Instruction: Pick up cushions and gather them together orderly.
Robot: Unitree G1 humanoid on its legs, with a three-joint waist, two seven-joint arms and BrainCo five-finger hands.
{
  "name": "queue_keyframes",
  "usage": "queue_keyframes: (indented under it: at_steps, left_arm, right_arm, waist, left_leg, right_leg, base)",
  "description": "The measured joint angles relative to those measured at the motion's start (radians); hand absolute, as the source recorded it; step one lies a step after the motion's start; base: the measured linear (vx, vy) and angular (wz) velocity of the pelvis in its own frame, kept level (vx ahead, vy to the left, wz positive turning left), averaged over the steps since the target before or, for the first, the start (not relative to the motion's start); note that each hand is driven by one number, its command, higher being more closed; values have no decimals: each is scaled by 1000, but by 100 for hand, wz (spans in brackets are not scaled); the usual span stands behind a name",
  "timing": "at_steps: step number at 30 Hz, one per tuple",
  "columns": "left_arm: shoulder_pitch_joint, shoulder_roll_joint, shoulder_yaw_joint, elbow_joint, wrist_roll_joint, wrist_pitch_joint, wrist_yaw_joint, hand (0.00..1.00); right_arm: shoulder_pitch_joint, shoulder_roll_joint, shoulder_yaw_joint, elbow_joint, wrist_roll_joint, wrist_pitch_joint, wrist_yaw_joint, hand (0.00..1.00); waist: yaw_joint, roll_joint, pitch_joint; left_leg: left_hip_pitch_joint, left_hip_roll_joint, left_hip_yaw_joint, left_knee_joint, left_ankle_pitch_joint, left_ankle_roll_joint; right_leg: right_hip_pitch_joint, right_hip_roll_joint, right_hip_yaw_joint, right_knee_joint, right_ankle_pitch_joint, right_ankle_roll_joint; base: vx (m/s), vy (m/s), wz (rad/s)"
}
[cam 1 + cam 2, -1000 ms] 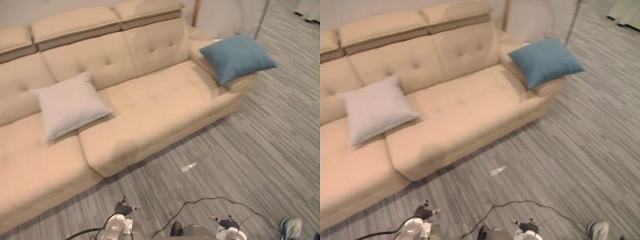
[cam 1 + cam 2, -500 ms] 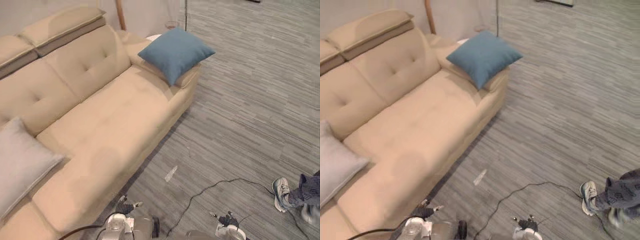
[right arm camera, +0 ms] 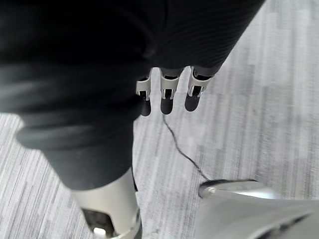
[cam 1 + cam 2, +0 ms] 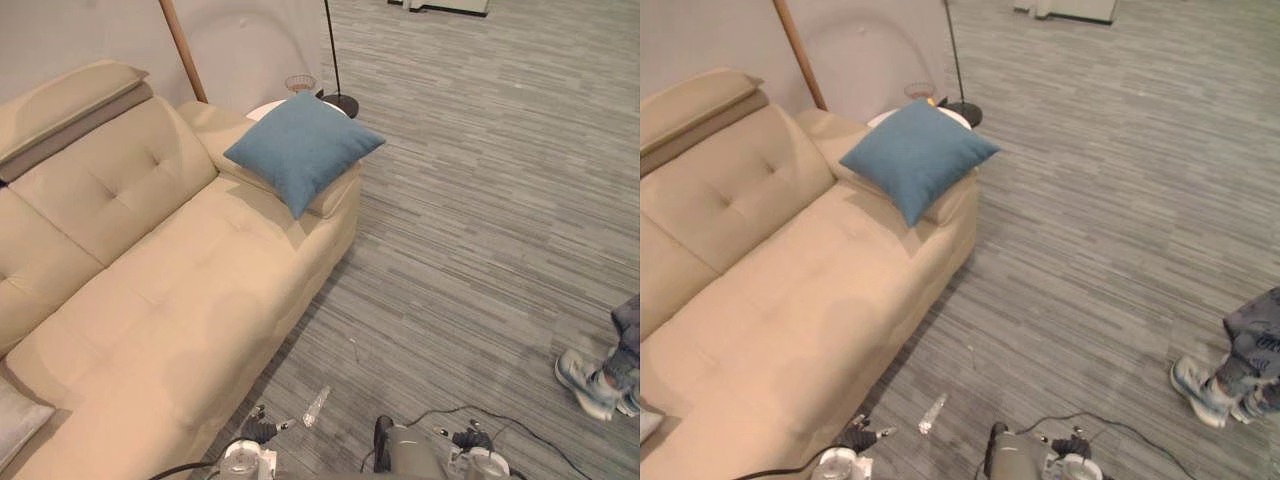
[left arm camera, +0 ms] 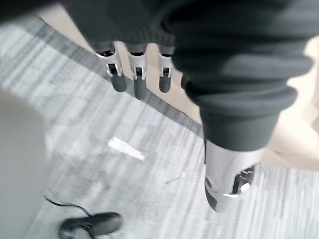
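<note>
A blue cushion (image 4: 303,148) leans on the right armrest of the beige sofa (image 4: 170,300). Just a corner of a pale grey cushion (image 4: 14,428) shows on the sofa seat at the far lower left. My left hand (image 5: 134,83) hangs low over the grey carpet by the sofa's front edge, fingers straight and relaxed, holding nothing. My right hand (image 3: 168,95) hangs over the carpet in the same way, open and empty. Both hands are far below and in front of the blue cushion.
A floor lamp base (image 4: 342,103) and a small round side table (image 4: 284,100) stand behind the armrest, next to a slanting wooden pole (image 4: 181,50). A clear plastic scrap (image 4: 315,405) lies on the carpet. A person's leg and shoe (image 4: 592,383) are at the right.
The camera has swung to the right, so the sofa and both cushions have slid left in the picture. The person's shoe has shifted. Both hands hang as before.
</note>
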Motion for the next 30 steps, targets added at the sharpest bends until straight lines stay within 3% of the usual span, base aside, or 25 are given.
queue_keyframes:
  at_steps: [1,4,5,7,8,9,10,11,12,15,16,17,18,19,21,23,26,27,28,29,30]
  left_arm:
    - [7,5,-3,-1,0,-1,0,0]
    - [11,14,-13,-23,0,-2,-1,0]
    - [11,13,-16,-33,0,-3,-2,0]
    - [11,12,-29,-38,0,-4,-1,0]
    - [10,14,-44,-39,0,-4,-2,0]
    - [9,15,-42,-38,0,-4,-8,0]
    - [9,16,-40,-39,0,-4,-8,0]
    - [5,17,-31,-38,0,-7,-8,0]
    - [-1,15,-30,-33,1,-10,-8,0]
    - [3,3,8,-36,0,-12,-15,0]
    - [10,4,7,-37,0,-12,-18,0]
    - [11,7,6,-38,0,-12,-19,0]
    - [11,18,6,-39,0,-10,-21,0]
    - [11,22,5,-39,-1,-5,-21,0]
    - [11,21,-3,-40,-1,0,-21,0]
    - [13,15,-3,-40,-3,0,-20,0]
    - [15,14,-2,-40,-15,0,-12,0]
    - [16,14,-2,-38,-20,1,-7,0]
    - [18,14,-2,-38,-20,1,-6,0]
    - [24,20,-3,-36,-20,0,-5,0]
    - [11,12,-3,-11,-20,1,-4,0]
  right_arm:
    - [3,14,6,1,5,0,-2,0]
    - [-17,30,6,25,23,0,-6,0]
    - [-24,31,5,24,42,0,-12,0]
    - [-30,30,-2,23,42,-3,-18,0]
    - [-34,30,-3,22,42,-4,-20,0]
    - [-33,34,-4,20,41,-3,-24,0]
    - [-31,36,-4,20,41,-3,-24,0]
    - [-30,43,-4,15,41,-3,-25,0]
    - [-30,47,-3,2,41,-3,-24,0]
    - [-9,55,0,-32,38,-3,-23,0]
    - [11,66,2,-58,36,-4,-19,0]
    - [15,71,3,-59,36,-4,-17,0]
    - [29,86,9,-69,35,-3,-16,0]
    - [46,96,25,-93,35,-2,-13,0]
    - [61,93,28,-119,35,-3,-10,0]
    - [57,93,25,-121,35,-3,-10,0]
    - [34,97,27,-117,35,-3,-5,0]
    - [30,97,27,-108,35,-3,-4,0]
    - [24,97,27,-103,35,-4,-3,0]
    - [14,97,27,-71,35,-3,-3,0]
    - [14,78,22,-46,35,-3,-3,0]
  waist:
    - [11,-15,10]
    - [16,-14,25]
    - [16,-15,26]
    - [18,-14,25]
    - [21,-10,24]
    - [29,-11,27]
    - [37,-14,27]
    - [52,-20,24]
    - [55,-31,21]
    - [65,-32,15]
    - [67,-42,8]
    - [65,-52,4]
    - [63,-76,1]
    - [60,-87,1]
    - [45,-92,1]
    - [35,-84,5]
    - [33,-84,5]
    - [27,-85,5]
    - [24,-86,4]
    - [11,-105,-5]
    - [2,-93,-3]
  left_leg:
    - [-48,10,7,117,46,8]
    - [-150,10,100,211,-78,16]
    - [-188,-15,151,131,-119,21]
    - [-202,-68,183,-104,-127,20]
    - [-200,-110,183,-347,-92,11]
    - [-194,-133,189,-494,8,20]
    - [-184,-136,196,-528,44,20]
    - [-152,-140,229,-604,128,20]
    - [-137,-163,245,-609,120,58]
    - [-124,-179,263,-536,43,100]
    - [-71,-197,266,-542,-11,99]
    - [-48,-207,266,-541,-26,99]
    - [3,-233,259,-534,-49,110]
    - [58,-245,246,-535,-70,110]
    - [129,-246,224,-549,-75,108]
    - [197,-224,208,-588,-79,100]
    - [247,-171,194,-628,-104,59]
    - [256,-146,178,-631,-119,36]
    - [258,-139,170,-631,-123,29]
    - [262,-134,145,-629,-133,15]
    - [281,-111,98,-617,-164,-1]
  right_leg:
    - [56,17,2,-41,-8,-16]
    - [182,37,-14,-115,-20,-38]
    - [218,35,-17,-155,-23,-40]
    - [248,32,-17,-201,-32,-37]
    - [265,33,-15,-226,-36,-32]
    - [282,34,-10,-247,-38,-33]
    - [289,32,-3,-258,-38,-32]
    - [310,26,16,-288,-43,-22]
    - [318,4,28,-288,-55,6]
    - [331,-22,53,-232,-59,26]
    - [269,-51,94,12,-104,92]
    - [228,-67,109,133,-116,119]
    - [122,-102,138,405,-96,172]
    - [53,-119,156,604,-91,181]
    - [-7,-143,135,689,-106,155]
    - [-24,-159,88,596,-124,127]
    - [-68,-161,37,305,-109,99]
    - [-81,-134,63,160,-61,95]
    - [-84,-124,79,115,-39,94]
    - [-76,-103,152,-20,52,98]
    - [-58,-79,154,-28,141,81]
  base:
    - [293,-234,17]
    - [256,-156,0]
    - [190,-81,11]
    - [178,-29,9]
    - [246,39,2]
    - [273,55,-5]
    - [326,61,-17]
    - [435,76,-19]
    - [373,60,-15]
    - [457,123,-10]
    - [296,117,-6]
    - [402,109,5]
    - [403,23,23]
    - [497,20,30]
    - [492,-19,47]
    - [412,-53,49]
    - [408,-158,27]
    - [360,-242,24]
    - [388,-308,32]
    - [430,-371,44]
    - [428,-369,42]
